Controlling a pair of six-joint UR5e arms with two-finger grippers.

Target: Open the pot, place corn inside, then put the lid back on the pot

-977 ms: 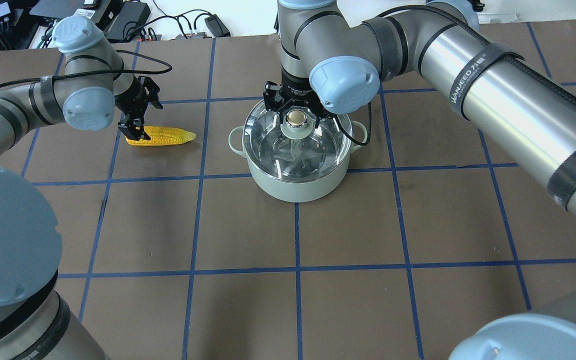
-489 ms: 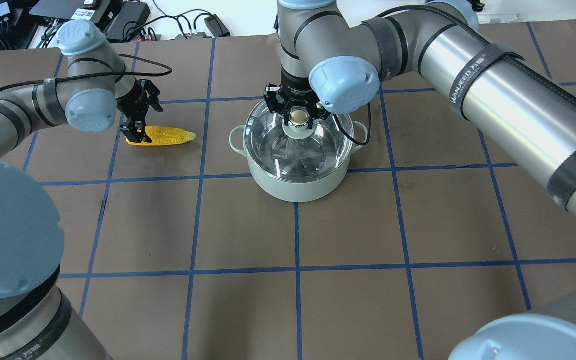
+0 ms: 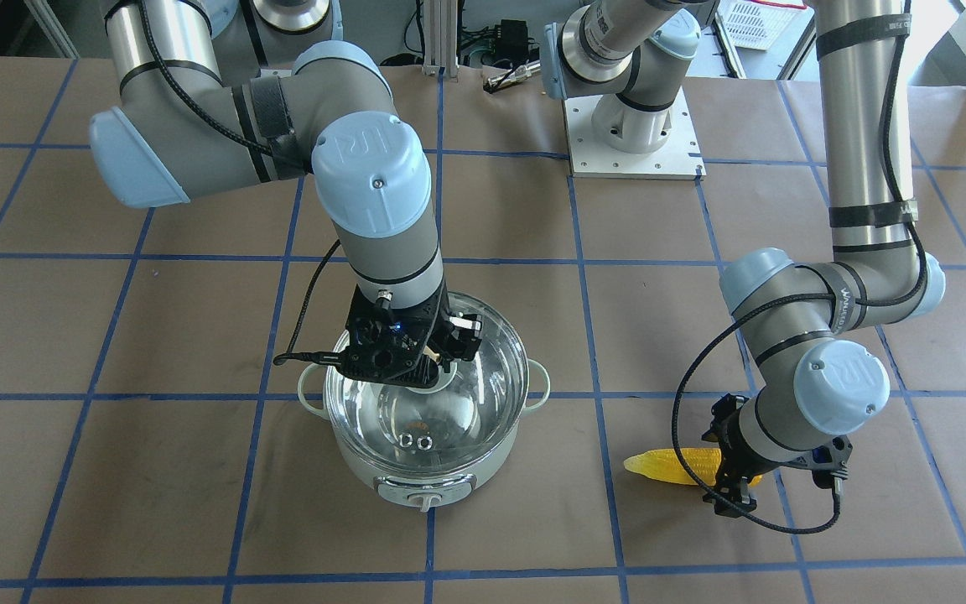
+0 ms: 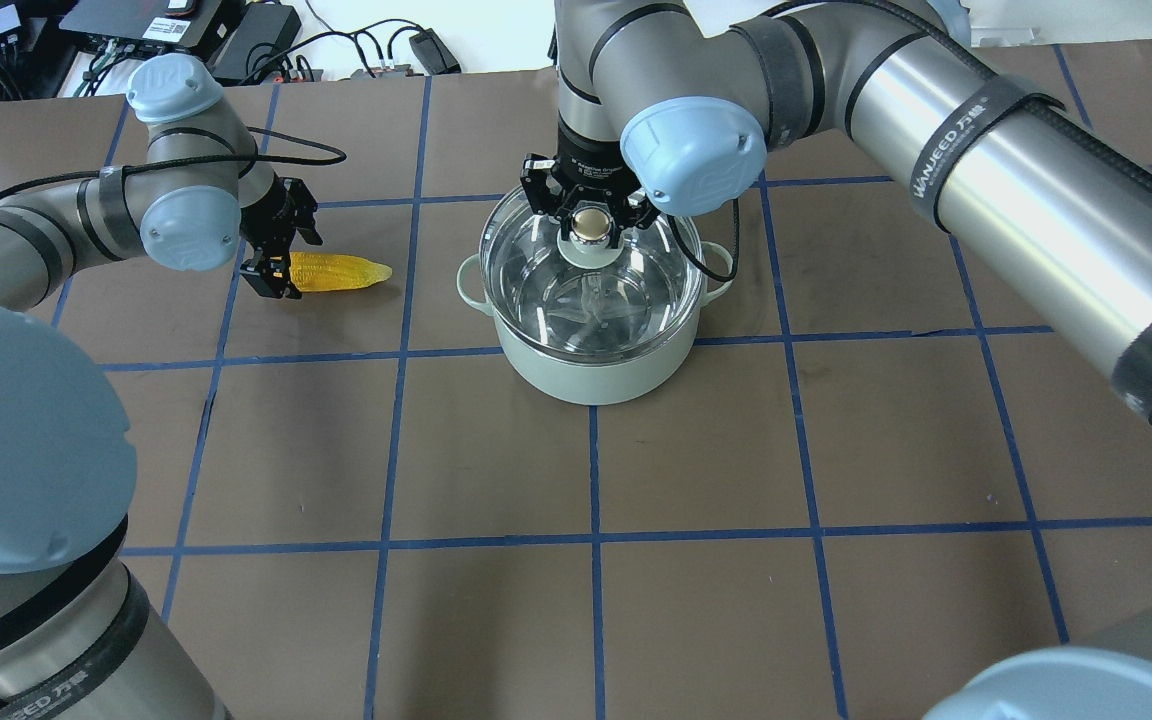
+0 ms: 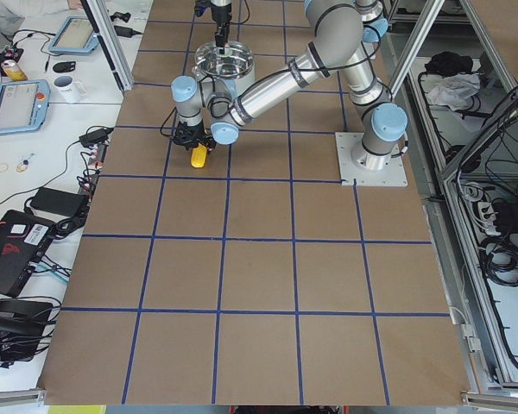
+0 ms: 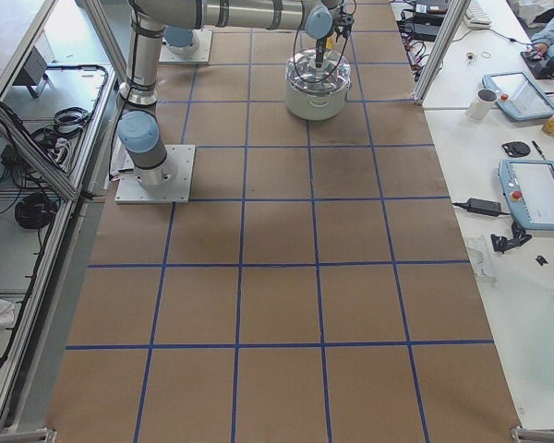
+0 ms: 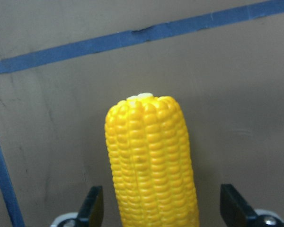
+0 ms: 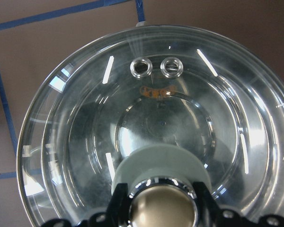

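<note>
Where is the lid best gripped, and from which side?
By the round knob at its centre, from straight above. It stands up from the wide glass lid, the only part narrow enough for jaws to span; the right gripper grips it that way.

The lid (image 4: 586,290) is over the pot (image 4: 591,375); the corn (image 4: 336,271) lies to its left.

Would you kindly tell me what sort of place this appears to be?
Most likely a robotics lab, not a kitchen: the table is gridded with blue tape, a metal base plate is bolted to it, and control tablets lie alongside.
</note>
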